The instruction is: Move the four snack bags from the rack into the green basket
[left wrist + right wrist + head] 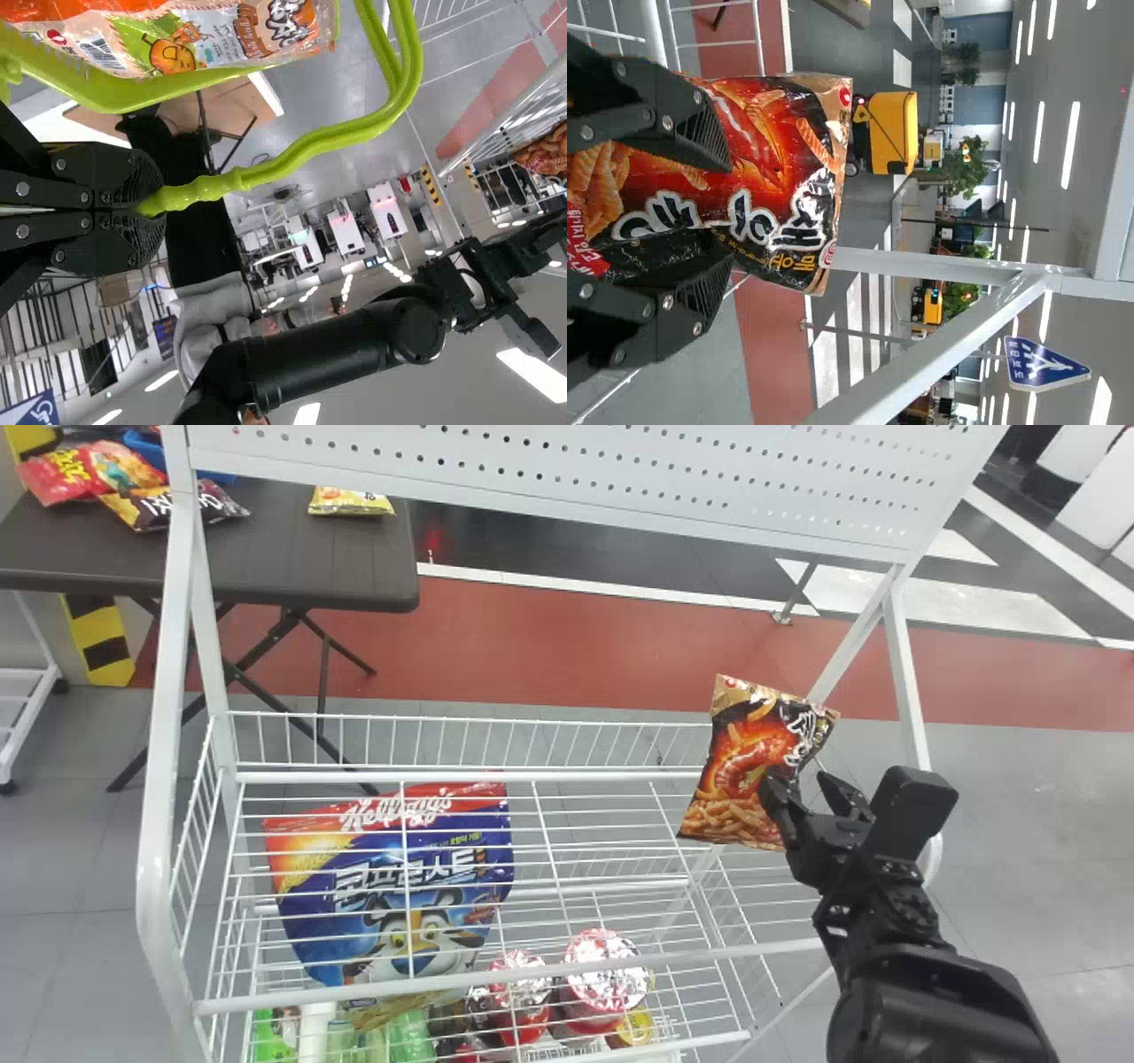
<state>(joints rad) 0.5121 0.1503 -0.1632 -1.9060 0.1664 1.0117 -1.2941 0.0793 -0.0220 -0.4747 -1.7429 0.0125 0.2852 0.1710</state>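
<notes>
At the right end of the white wire rack (pixel 469 777), a black and red snack bag (pixel 740 766) stands upright. My right gripper (pixel 800 786) is at its right side, fingers apart. In the right wrist view, that gripper (pixel 719 220) is open, one finger towards each side edge of the snack bag (pixel 757 133). The left wrist view has my left gripper (pixel 146 208) shut on the handle of the green basket (pixel 115 91). A mostly white and orange snack bag (pixel 239 40) lies in the basket.
A large blue cereal bag (pixel 399 895) lies in the rack's left part, with red foil-topped cups (pixel 605 979) below. A white post (pixel 905 673) rises close behind the right gripper. A dark table (pixel 292 558) with several snack bags stands behind at the left.
</notes>
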